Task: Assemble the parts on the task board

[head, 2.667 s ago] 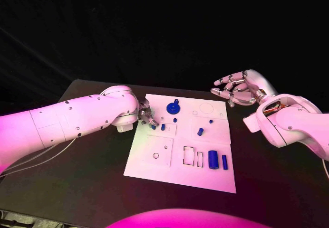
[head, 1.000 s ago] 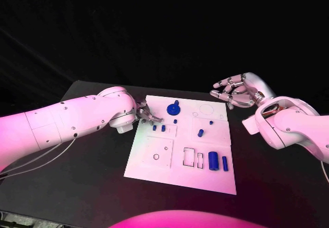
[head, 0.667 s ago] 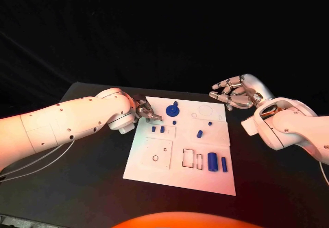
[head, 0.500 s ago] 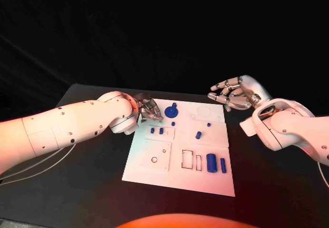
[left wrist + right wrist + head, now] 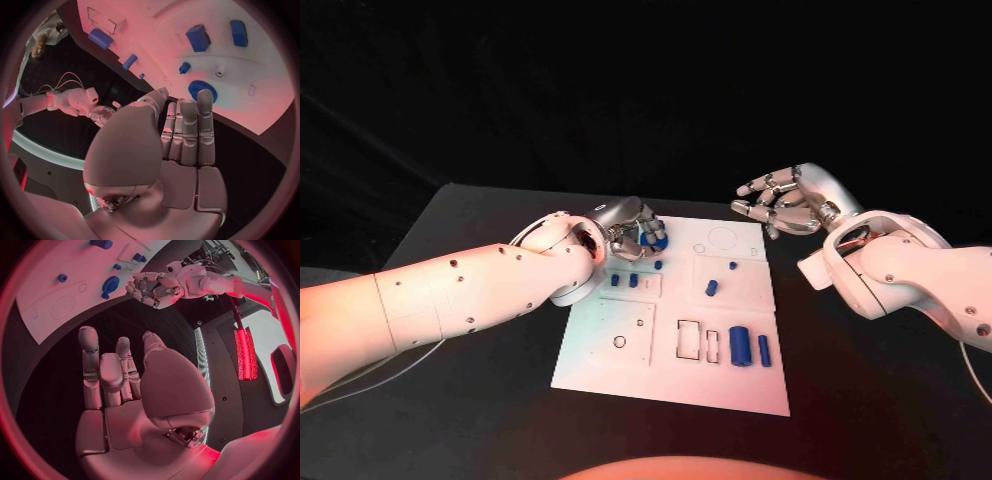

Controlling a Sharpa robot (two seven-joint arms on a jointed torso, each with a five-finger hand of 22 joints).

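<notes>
- Since the earlier picture my left hand (image 5: 629,232) has moved right from near the board's far left corner to over the blue gear (image 5: 202,90).
- Left hand: fingers curled and close together, nothing in them that I can see.
- Right hand (image 5: 783,203) hangs off the far right corner of the white board (image 5: 625,365), fingers spread and loosely curled, holding nothing.
- On the board I count two small blue blocks (image 5: 623,281) side by side near the left edge, and one small tilted peg (image 5: 713,288) near the middle.
- One thick cylinder (image 5: 738,346) lies beside one thin bar (image 5: 764,349) near the right edge.
- From the left wrist, the gear lies flat on the board just past my fingertips (image 5: 205,97).
</notes>
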